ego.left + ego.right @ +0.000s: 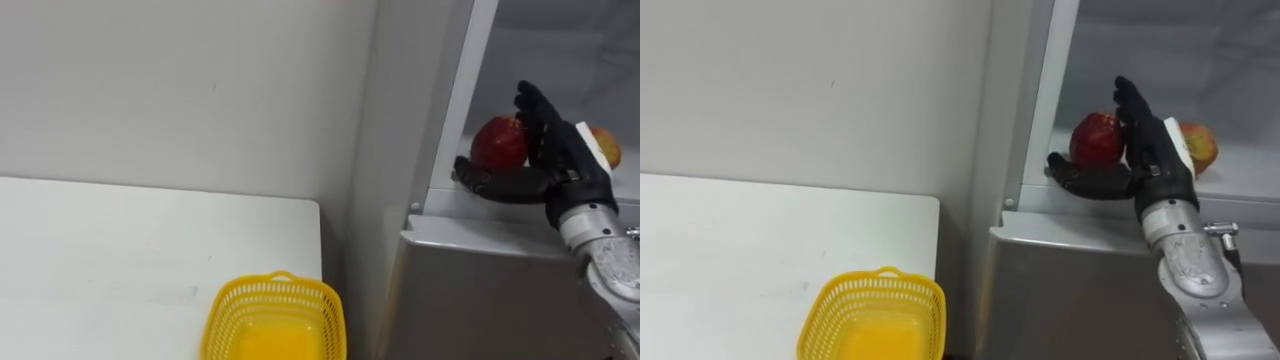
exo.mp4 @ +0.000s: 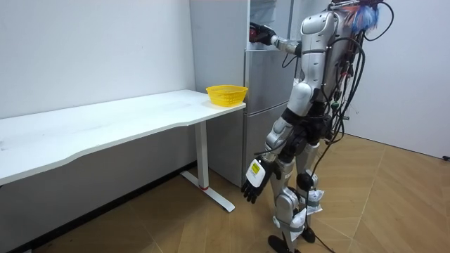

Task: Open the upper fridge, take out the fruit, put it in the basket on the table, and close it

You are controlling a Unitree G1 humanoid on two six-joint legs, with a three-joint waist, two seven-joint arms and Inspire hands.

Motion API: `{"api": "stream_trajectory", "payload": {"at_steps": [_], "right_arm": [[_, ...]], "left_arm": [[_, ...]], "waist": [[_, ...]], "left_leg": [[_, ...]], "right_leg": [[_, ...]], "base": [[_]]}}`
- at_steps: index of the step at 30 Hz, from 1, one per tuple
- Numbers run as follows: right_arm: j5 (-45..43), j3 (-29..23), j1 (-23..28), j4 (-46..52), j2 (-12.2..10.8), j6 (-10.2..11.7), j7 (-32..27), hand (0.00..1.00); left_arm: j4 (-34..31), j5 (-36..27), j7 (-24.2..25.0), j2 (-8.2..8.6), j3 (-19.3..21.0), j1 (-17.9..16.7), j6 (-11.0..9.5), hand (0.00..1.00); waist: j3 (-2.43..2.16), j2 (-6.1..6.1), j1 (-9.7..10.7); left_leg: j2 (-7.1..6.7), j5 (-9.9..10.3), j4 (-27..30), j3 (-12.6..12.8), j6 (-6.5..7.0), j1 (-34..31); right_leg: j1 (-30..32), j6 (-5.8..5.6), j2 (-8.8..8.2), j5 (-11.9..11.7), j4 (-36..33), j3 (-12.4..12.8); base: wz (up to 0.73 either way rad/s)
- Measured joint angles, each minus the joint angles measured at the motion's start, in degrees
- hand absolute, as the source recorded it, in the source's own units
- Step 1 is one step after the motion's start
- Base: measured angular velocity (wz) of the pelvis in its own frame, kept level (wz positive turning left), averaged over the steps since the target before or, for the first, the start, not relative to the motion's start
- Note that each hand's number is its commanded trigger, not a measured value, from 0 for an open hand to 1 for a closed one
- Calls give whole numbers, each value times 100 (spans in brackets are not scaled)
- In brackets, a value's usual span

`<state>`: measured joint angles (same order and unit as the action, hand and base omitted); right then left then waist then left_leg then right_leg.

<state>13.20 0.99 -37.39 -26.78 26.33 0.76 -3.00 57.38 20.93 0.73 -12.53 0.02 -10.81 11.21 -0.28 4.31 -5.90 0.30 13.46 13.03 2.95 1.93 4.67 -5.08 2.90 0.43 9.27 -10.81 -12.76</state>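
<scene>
The right hand (image 1: 555,160) is spread inside the upper fridge compartment (image 1: 560,40), fingers upright against the right side of a red apple (image 1: 498,145) and thumb stretched out below it. The apple sits at the shelf's front edge, and a red-and-yellow fruit (image 1: 607,148) lies behind the hand. A yellow basket (image 1: 275,285) stands at the white bench's (image 1: 120,250) right edge, beside the fridge. The left hand (image 2: 252,188) hangs loose at the robot's side.

red apple (image 1: 498,143) | round — upper fridge (image 1: 560,50), front edge | against right hand (image 1: 563,160)
</scene>
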Motion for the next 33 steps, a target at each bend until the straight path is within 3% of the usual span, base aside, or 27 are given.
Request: {"api": "stream_trajectory", "payload": {"at_steps": [16, 26, 33], "right_arm": [[12, -14, -162, -254, 115, -90, 359, 100], [21, -15, -164, -197, 115, -122, 315, 100], [14, 44, -162, -131, 80, -153, 57, 100]], "left_arm": [[-163, -4, -16, 0, 94, 23, 27, 0], [-204, -4, 43, -22, 92, 25, 27, 0], [-175, -15, 19, -22, 80, 19, 22, 0]], "waist": [[9, 46, -24], [13, 161, -25], [16, 162, -80]], "left_leg": [[-8, 0, 40, -1, 1, -10], [-8, 0, 29, -3, 1, -35], [6, 0, -23, 101, 1, 17]], "right_leg": [[5, 1, -6, 0, 20, 8], [15, 1, 2, 2, 33, 24], [16, 2, 15, 1, 22, 97]], "base": [[0], [0], [-4]]}}
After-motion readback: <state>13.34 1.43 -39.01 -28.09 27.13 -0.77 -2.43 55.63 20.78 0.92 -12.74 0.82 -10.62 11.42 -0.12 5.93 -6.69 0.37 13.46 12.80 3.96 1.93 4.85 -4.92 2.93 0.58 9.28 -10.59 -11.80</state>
